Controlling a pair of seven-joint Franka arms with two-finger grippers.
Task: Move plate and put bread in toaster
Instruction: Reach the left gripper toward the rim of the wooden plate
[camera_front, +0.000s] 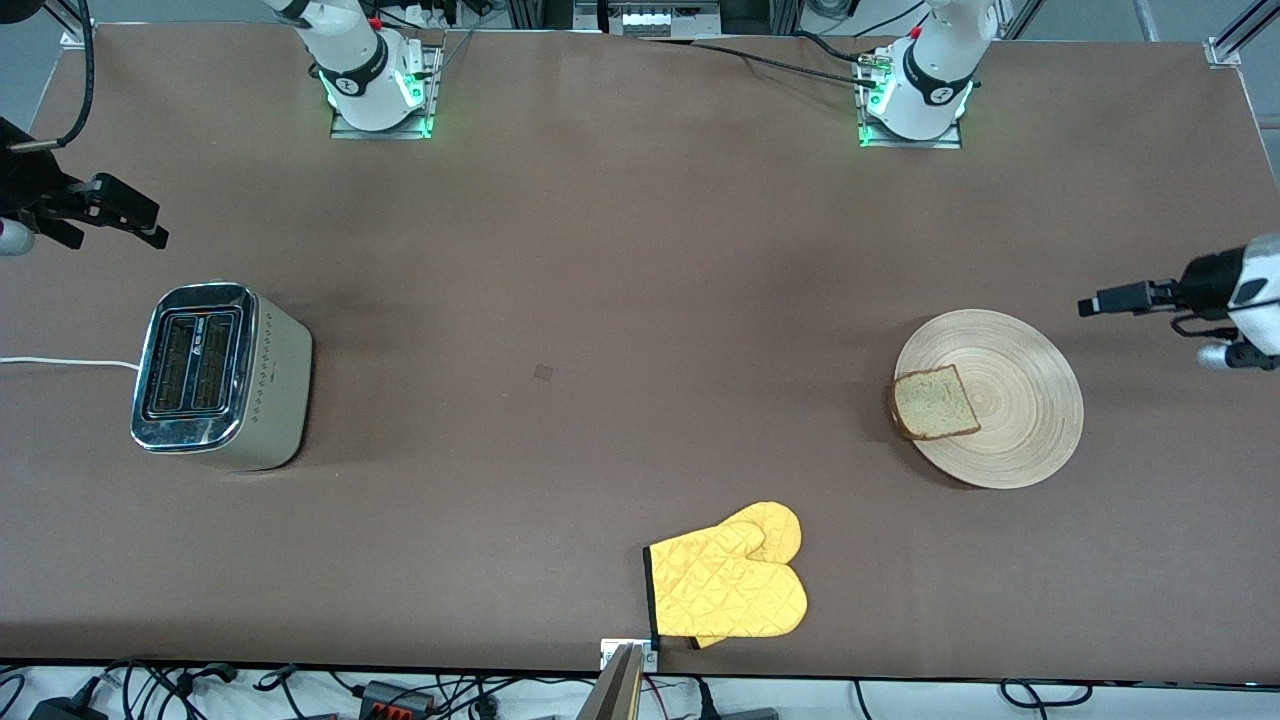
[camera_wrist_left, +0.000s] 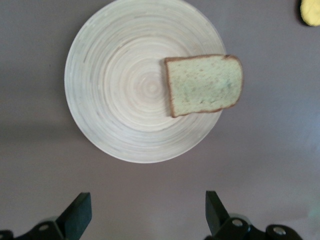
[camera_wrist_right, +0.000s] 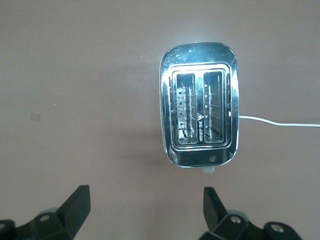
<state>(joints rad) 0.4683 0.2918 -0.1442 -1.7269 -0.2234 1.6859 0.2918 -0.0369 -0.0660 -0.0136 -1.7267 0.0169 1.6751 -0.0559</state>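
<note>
1. Square light-brown bread slice (camera_front: 935, 402): lies on round light-wood plate (camera_front: 1010, 420), overhanging its nine-o'clock rim.
2. Chrome two-slot toaster (camera_front: 215, 375): slots upward, empty, at right arm's table end.
3. Left gripper (camera_front: 1100, 303): jaws apart, at plate's two o'clock.
4. Right gripper (camera_front: 140, 222): jaws apart, at toaster's eleven o'clock.

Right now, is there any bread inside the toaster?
No, it's empty. Both slots of the toaster show only bare wires, and the bread lies on the plate.
</note>
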